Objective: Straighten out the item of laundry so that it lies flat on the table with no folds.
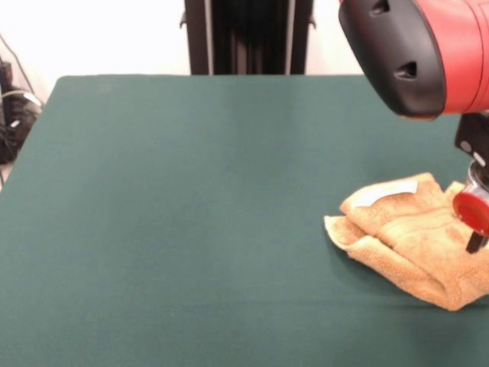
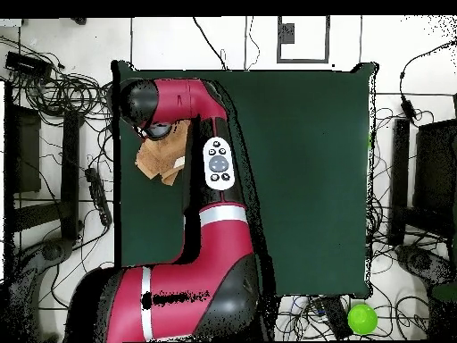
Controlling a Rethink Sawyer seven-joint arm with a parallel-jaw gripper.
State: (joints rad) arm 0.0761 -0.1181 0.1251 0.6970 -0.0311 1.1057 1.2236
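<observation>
The golden-orange towel (image 1: 409,237) lies crumpled and folded over itself at the right side of the green table (image 1: 191,199). Its white label (image 1: 386,193) faces up on the far fold. My gripper (image 1: 476,229) hangs at the picture's right edge, low over the towel's right part and cut off by the frame, so whether it touches the cloth does not show. In the overhead view the towel (image 2: 159,163) shows near the table's (image 2: 303,179) left edge, half hidden under my arm (image 2: 210,161), which covers the gripper.
The robot's pedestal (image 1: 248,37) stands behind the far edge. My arm's red and black link (image 1: 416,53) hangs over the table's far right. Cables (image 2: 62,89) and a green ball (image 2: 361,318) lie on the floor beside the table.
</observation>
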